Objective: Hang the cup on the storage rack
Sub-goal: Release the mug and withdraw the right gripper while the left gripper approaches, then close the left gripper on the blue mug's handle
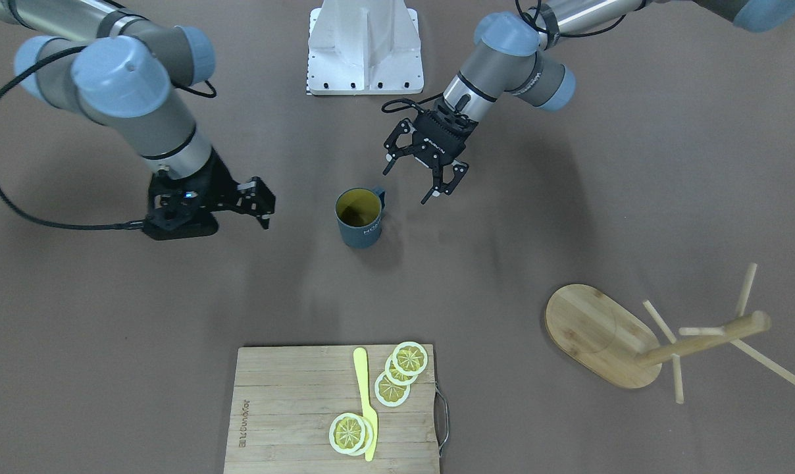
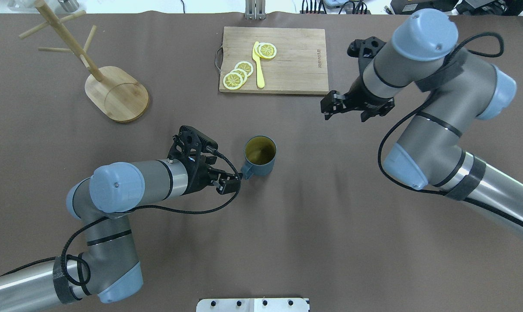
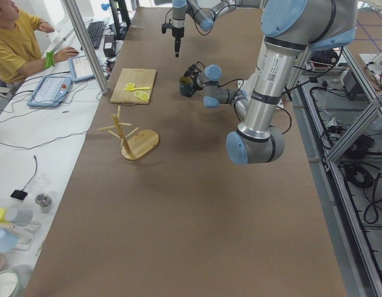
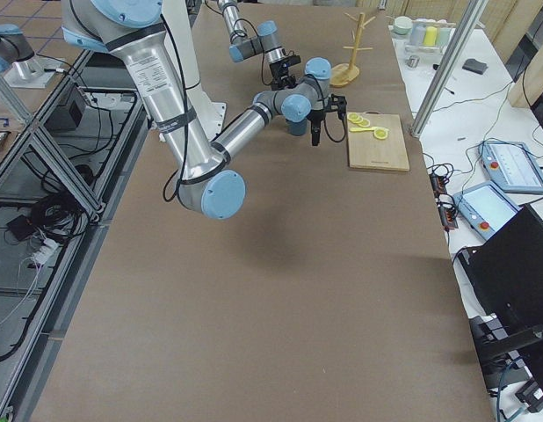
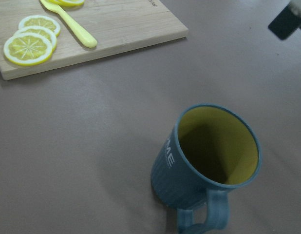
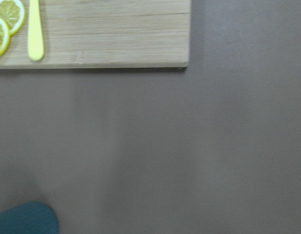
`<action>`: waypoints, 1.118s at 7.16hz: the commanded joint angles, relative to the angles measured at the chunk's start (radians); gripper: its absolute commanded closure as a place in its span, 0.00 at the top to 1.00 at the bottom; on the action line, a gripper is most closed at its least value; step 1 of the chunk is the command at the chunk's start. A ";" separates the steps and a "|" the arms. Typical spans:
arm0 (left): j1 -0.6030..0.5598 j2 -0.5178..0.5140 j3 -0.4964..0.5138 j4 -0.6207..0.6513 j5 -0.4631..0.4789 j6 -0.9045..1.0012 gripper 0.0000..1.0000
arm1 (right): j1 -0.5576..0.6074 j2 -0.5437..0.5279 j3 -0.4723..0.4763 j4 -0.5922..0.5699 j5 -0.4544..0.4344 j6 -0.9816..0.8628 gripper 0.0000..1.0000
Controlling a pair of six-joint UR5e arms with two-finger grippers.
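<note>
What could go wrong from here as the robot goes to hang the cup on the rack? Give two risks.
1. The open left end effector is close beside the handle of the cup, which stands loose on the table. A slight misaim could push or tip it.
2. The rack has thin, angled pegs, so the handle might miss one or the cup might slide off.

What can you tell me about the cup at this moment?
The cup is a dark blue-grey ribbed mug, ceramic-looking, yellow inside, with white lettering and a squarish loop handle. It stands upright and empty on the brown table, handle toward the open left gripper, which hangs close without gripping it.
</note>
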 commanded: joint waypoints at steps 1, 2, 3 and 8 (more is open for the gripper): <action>0.048 -0.009 0.011 0.001 0.074 0.030 0.92 | 0.057 -0.065 -0.005 0.000 0.017 -0.113 1.00; 0.060 -0.011 0.015 0.001 0.081 0.031 0.92 | 0.058 -0.070 -0.005 0.000 0.015 -0.113 1.00; 0.062 -0.017 0.036 0.001 0.099 0.031 0.92 | 0.067 -0.082 -0.005 0.000 0.013 -0.116 1.00; 0.091 -0.077 0.128 0.000 0.225 0.041 0.91 | 0.081 -0.129 -0.002 0.013 0.003 -0.152 1.00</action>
